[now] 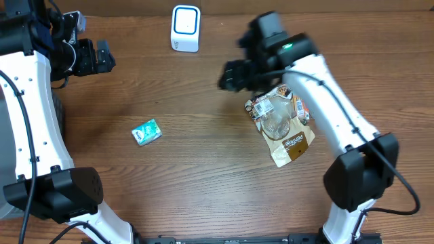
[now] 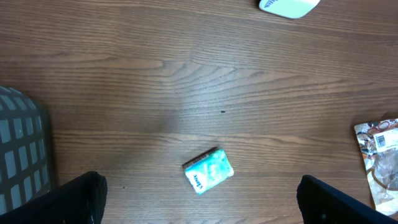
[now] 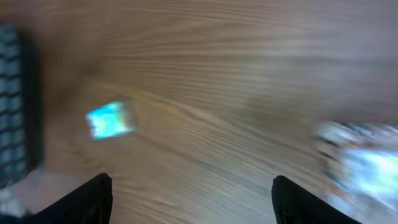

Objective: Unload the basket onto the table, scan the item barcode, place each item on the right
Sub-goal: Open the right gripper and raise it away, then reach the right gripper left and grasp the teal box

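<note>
The table is noted as bare wood carrying several loose things. A grey basket is seen at the left edge of both wrist views. The right arm is stretched from the near right corner toward the table's middle. The left arm is parked at the far left. The pouch, brown with a clear window, is found flat on the table, partly under the right arm's forearm. A white label is seen at its upper end, but the code is too small to be read. The scanner, a small white unit, stands at the far edge, well apart from the pouch. The packet, small and teal, lies left of centre, well apart from both. The right gripper is seen with its fingers spread and only table between them. It is placed just left of the pouch's upper end, and its wrist view is blurred. The left gripper is likewise spread wide and empty, high over the packet's side of the table. No item is held or presented to the scanner. Which of the items is meant cannot be told. It is judged that a grasp, a carry to the scanner and the turning of a code toward it are all left to be done for whichever item is next.
</note>
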{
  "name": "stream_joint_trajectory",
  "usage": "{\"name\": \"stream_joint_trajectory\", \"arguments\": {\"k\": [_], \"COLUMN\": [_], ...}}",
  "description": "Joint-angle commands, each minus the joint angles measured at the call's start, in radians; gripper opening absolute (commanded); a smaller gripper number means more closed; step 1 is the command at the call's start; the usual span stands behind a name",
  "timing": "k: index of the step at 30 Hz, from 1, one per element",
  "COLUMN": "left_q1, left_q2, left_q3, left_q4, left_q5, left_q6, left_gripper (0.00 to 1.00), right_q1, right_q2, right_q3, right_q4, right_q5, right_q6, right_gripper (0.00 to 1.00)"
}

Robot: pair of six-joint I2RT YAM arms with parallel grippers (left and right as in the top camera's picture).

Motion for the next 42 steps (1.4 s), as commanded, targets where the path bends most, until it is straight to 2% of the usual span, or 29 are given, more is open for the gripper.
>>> {"name": "stream_joint_trajectory", "arguments": {"k": [1, 6, 13, 16, 19, 33, 39, 42], "left_q1": [-0.007, -0.007, -0.007, -0.007, -0.007, -0.007, -0.007, -0.007], "left_q2": [-0.004, -0.004, -0.004, -0.004, -0.004, -0.004, -0.004, -0.004], "left_q3": [0.005, 0.005, 0.005, 0.005, 0.005, 0.005, 0.005, 0.005], "left_q4": [0.002, 0.002, 0.002, 0.003, 0.003, 0.002, 0.002, 0.002], "left_q5": [0.009, 0.009, 0.009, 0.009, 0.009, 0.009, 0.009, 0.009], "left_q6": [0.015, 0.015, 0.015, 0.015, 0.015, 0.015, 0.015, 0.015], "left_gripper": [1.0, 1.0, 1.0, 1.0, 1.0, 1.0, 1.0, 1.0], "right_q1": [0.104, 0.202, 0.315, 0.35, 0.362, 0.37, 0.37, 0.377], "right_q2": [0.047, 0.133, 0.232, 0.28, 0.322, 0.388, 0.434, 0.442], "right_q3": [0.018, 0.018, 0.018, 0.018, 0.018, 0.017, 0.014, 0.013], "right_q4": [0.069, 0.154, 0.266, 0.314, 0.344, 0.469, 0.502, 0.52], "right_q5": [-0.028, -0.026, -0.025, -0.025, -0.025, 0.017, 0.015, 0.016], "right_q6": [0.012, 0.066, 0.07, 0.081, 0.1, 0.095, 0.095, 0.086], "right_gripper": [0.78, 0.74, 0.73, 0.68, 0.63, 0.47, 0.31, 0.27]}}
